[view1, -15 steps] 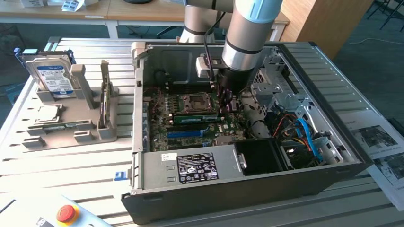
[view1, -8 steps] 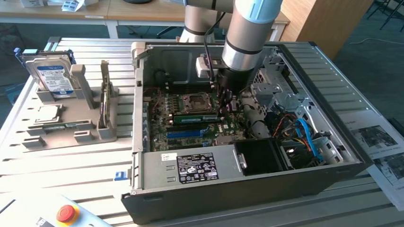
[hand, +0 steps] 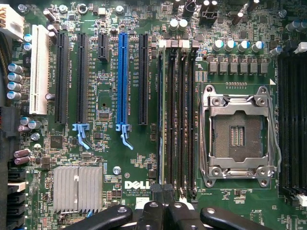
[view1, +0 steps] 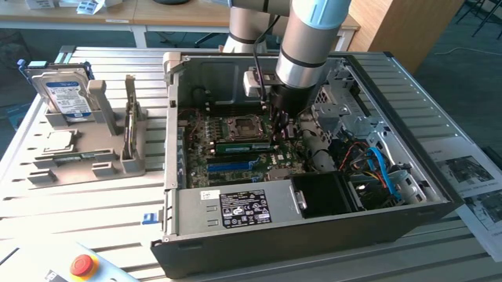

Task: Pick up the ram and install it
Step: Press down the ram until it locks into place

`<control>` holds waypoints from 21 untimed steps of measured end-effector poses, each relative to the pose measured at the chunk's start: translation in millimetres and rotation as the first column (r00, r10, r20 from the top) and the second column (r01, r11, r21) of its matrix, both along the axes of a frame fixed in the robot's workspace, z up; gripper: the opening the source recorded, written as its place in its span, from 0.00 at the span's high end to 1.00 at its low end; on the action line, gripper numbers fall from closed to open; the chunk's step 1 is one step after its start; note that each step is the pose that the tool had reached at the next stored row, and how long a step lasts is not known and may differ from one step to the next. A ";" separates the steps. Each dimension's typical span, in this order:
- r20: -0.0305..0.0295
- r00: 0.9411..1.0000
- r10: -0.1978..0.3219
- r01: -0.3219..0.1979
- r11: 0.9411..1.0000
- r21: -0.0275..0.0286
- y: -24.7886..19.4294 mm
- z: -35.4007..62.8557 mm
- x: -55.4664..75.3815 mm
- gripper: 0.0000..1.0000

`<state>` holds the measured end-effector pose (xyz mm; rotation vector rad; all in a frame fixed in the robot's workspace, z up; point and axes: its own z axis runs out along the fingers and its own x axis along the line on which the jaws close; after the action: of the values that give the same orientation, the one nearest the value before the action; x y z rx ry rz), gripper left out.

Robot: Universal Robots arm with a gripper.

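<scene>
The ram [view1: 239,147] is a narrow green stick standing on edge in the slot next to the empty CPU socket [hand: 238,135], inside the open computer case [view1: 314,235]. From the wrist view it is a thin pale line [hand: 159,120] in the first of the black memory slots. My gripper [hand: 163,190] is shut, its fingertips pressed together right above one end of the ram. They do not pinch the stick; whether they rest on its top edge cannot be made out. In the exterior view the gripper [view1: 280,130] reaches down into the case at the ram's end.
A grey parts holder [view1: 117,158] stands on the exterior view's left with a hard drive [view1: 67,97], an upright card [view1: 131,111] and a processor [view1: 59,141]. Cables [view1: 380,170] and a drive cage [view1: 345,111] crowd the case. A red stop button [view1: 82,265] sits in front.
</scene>
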<state>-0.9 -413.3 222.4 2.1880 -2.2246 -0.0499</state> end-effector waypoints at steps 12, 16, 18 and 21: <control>0.000 1.000 0.000 0.000 1.000 0.000 -0.1 6.6 0.0 0.90; 0.000 1.000 0.000 0.000 1.000 0.000 0.0 8.4 0.0 0.90; 0.000 1.000 0.000 0.000 1.000 0.000 -0.1 8.9 0.0 0.90; 0.000 1.000 0.000 0.000 1.000 -0.001 -0.1 10.1 0.0 0.90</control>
<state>-0.9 -413.4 232.5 2.1877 -2.2242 -0.0495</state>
